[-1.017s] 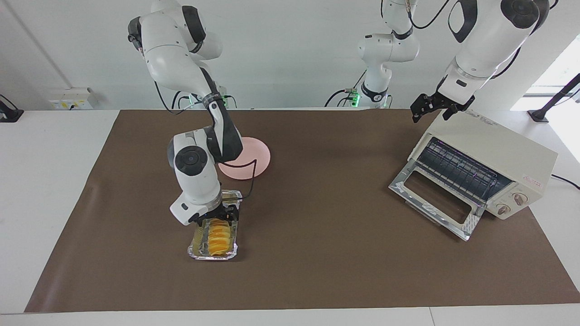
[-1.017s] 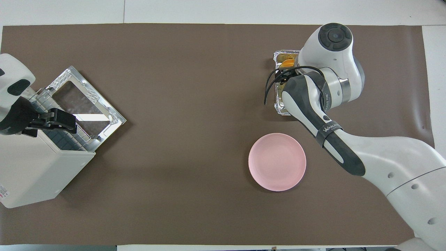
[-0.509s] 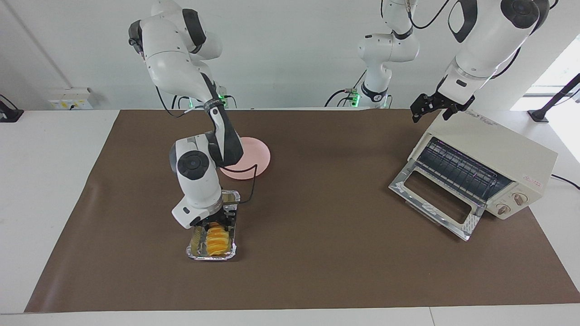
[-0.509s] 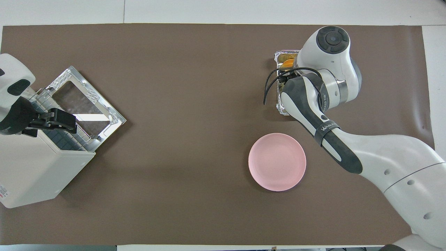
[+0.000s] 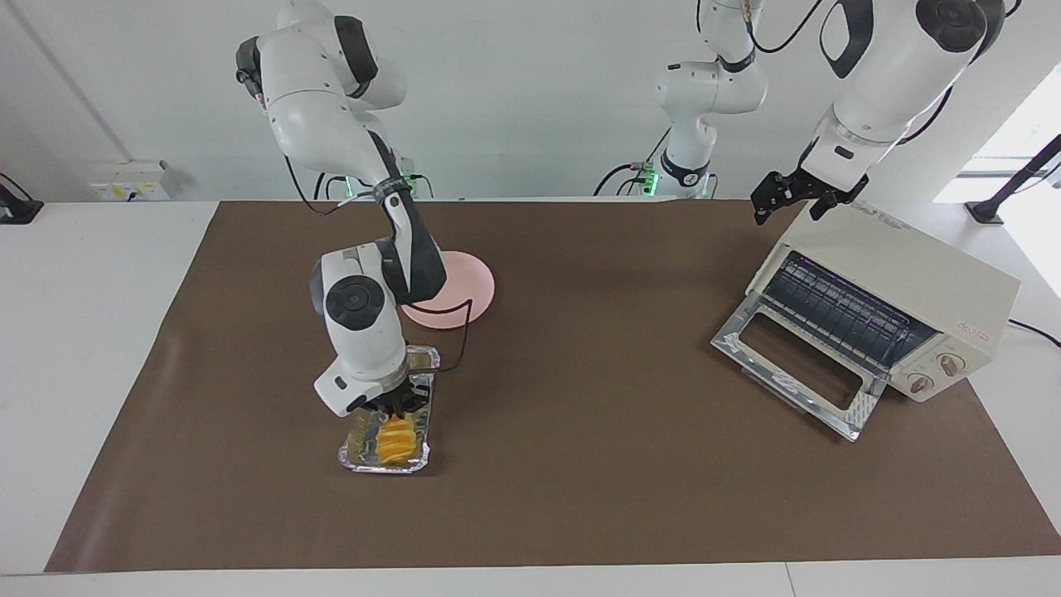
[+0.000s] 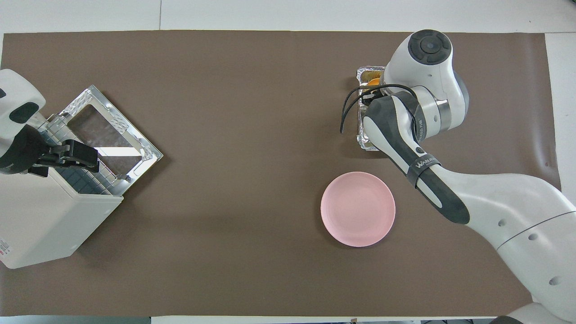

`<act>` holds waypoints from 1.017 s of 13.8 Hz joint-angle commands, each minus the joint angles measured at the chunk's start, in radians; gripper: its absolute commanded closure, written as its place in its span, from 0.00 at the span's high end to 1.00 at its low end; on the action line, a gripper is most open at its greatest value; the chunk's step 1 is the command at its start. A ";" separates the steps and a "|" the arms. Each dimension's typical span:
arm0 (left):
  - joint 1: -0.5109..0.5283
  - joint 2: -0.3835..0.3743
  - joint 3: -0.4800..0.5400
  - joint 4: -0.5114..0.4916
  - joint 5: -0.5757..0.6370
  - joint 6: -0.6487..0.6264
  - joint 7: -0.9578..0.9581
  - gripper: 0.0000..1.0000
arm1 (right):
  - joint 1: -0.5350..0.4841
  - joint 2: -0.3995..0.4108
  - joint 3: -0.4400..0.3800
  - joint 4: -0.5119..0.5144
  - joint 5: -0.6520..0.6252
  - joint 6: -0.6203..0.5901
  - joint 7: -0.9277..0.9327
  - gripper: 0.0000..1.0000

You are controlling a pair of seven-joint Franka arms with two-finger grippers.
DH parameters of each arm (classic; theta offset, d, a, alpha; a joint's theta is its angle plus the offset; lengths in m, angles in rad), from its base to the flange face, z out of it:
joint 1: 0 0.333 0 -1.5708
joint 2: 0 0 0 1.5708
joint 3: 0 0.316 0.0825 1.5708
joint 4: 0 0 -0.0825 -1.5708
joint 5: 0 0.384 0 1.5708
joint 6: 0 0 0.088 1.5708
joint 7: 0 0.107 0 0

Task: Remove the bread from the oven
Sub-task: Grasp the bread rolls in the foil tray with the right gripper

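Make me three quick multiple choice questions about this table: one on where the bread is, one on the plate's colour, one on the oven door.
1. Where is the bread?
A. in the foil tray
B. on the plate
C. on the oven rack

2. What colour is the plate?
A. blue
B. pink
C. white

3. How is the door of the oven?
A. shut
B. taken off
C. dropped open

Answers:
1. A, the loaf lies in the tray under the right gripper.
2. B, a pink round.
3. C, its glass door lies flat in front.
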 commanded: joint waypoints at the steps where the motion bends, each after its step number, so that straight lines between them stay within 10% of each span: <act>1: 0.015 -0.013 -0.005 -0.008 -0.008 0.006 0.006 1.00 | -0.008 -0.014 0.006 0.016 -0.011 -0.046 0.016 0.00; 10: 0.014 -0.013 -0.005 -0.008 -0.008 0.006 0.006 1.00 | 0.009 -0.252 0.017 -0.019 0.099 -0.290 0.010 0.00; 14: 0.015 -0.013 -0.005 -0.008 -0.008 0.006 0.006 1.00 | 0.009 -0.486 0.017 -0.259 0.186 -0.342 0.014 0.00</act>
